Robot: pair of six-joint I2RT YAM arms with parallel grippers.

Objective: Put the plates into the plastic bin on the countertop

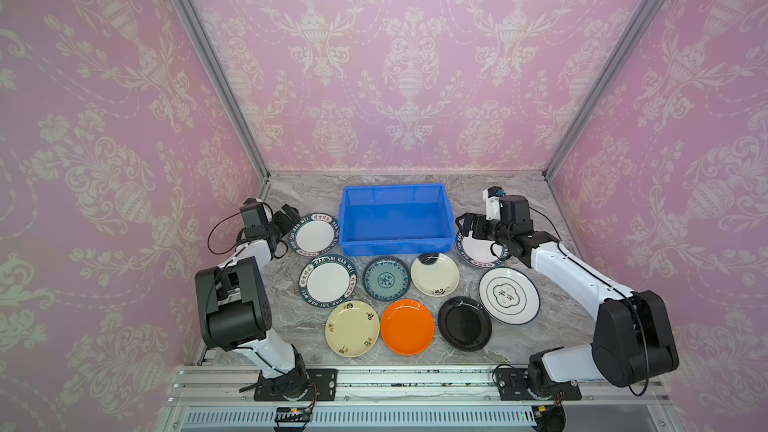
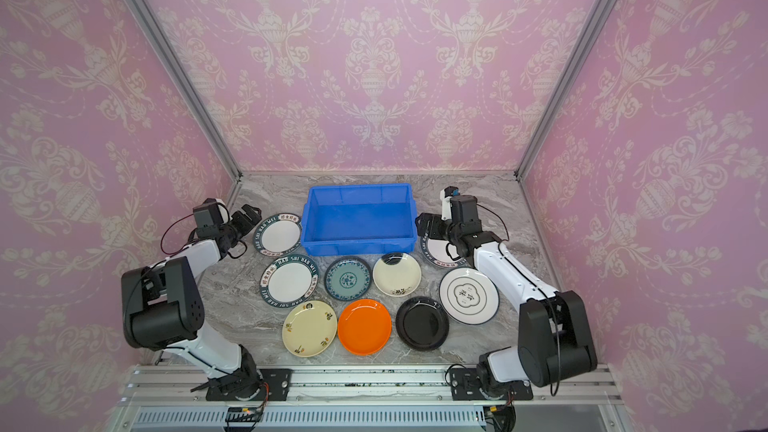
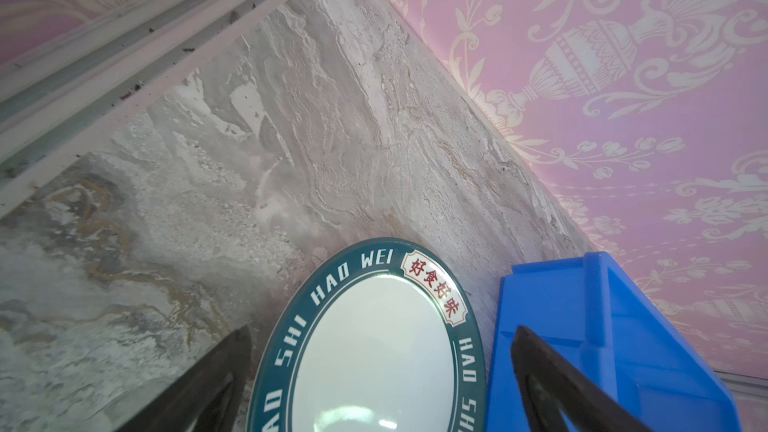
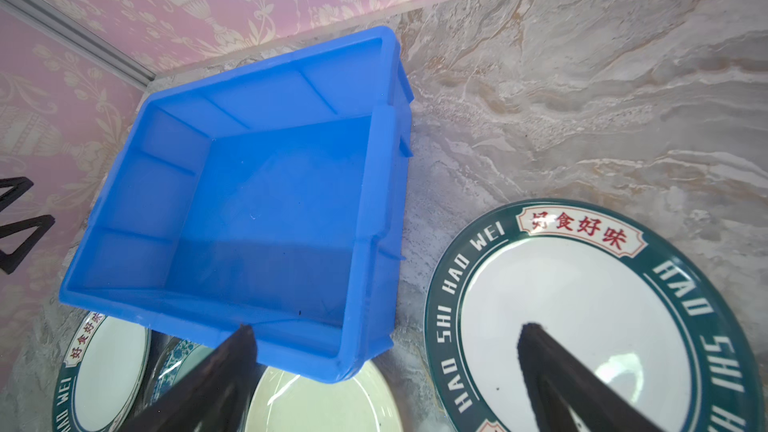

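The empty blue plastic bin (image 1: 395, 245) (image 4: 380, 201) stands at the back of the marble countertop (image 1: 523, 201). Several plates lie flat around and in front of it: lettered ones (image 1: 314, 233) (image 1: 328, 280), teal (image 1: 386, 277), cream (image 1: 435, 274) (image 1: 352, 328), orange (image 1: 407, 327), black (image 1: 464, 323) and black-ringed white (image 1: 508, 295). My left gripper (image 1: 291, 216) (image 3: 382, 331) is open, its fingers in the air at the outer edge of the left lettered plate (image 3: 374, 347). My right gripper (image 1: 467, 226) (image 4: 386, 329) is open above the bin's corner and the right lettered plate (image 4: 582, 305).
Pink patterned walls with metal corner posts (image 1: 208, 56) close in the countertop on three sides. An aluminium rail (image 1: 395, 380) carrying both arm bases runs along the front edge. Bare marble lies behind and beside the bin.
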